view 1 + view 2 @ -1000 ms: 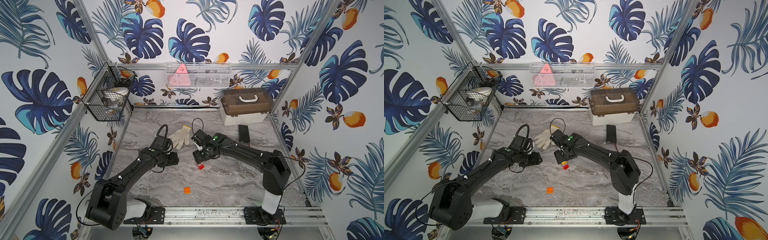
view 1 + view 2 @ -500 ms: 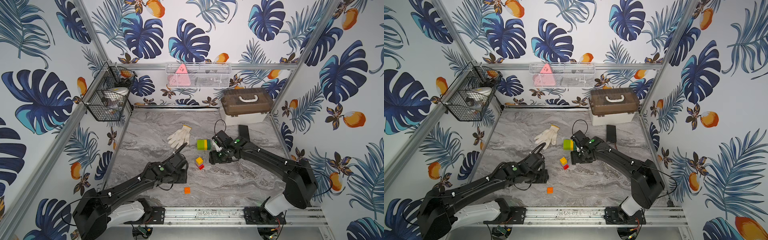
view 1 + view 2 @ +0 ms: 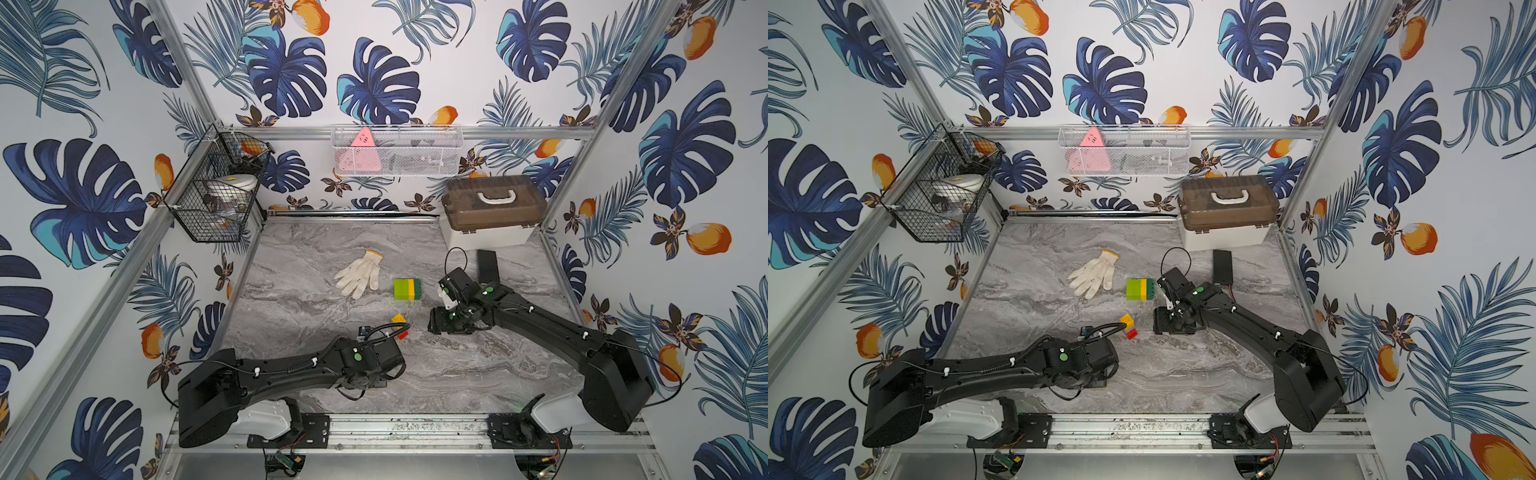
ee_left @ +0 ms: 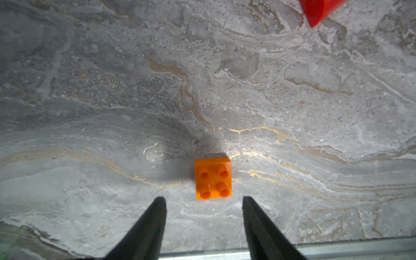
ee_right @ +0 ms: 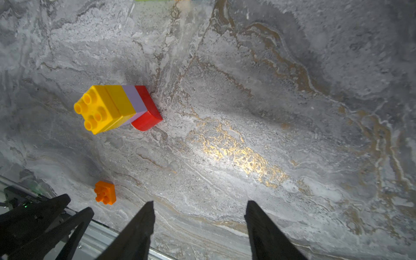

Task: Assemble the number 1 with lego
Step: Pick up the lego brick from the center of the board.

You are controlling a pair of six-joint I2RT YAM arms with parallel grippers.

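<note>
left tool: spread, holding nothing. orange 2x2 brick sits studs-up on the surface just ahead of it, nearly centred on its gap; being square, it has no long axis. yellow-lilac-red column rests further right. right tool: spread, empty, the farther of the two from that brick.

Nothing here can be read for certain: the pink triangle standing in the white mesh basket bears a few dark marks too small to make out (letters or dots, I cannot tell), and a faint pale line on a black casing is only a blur.
</note>
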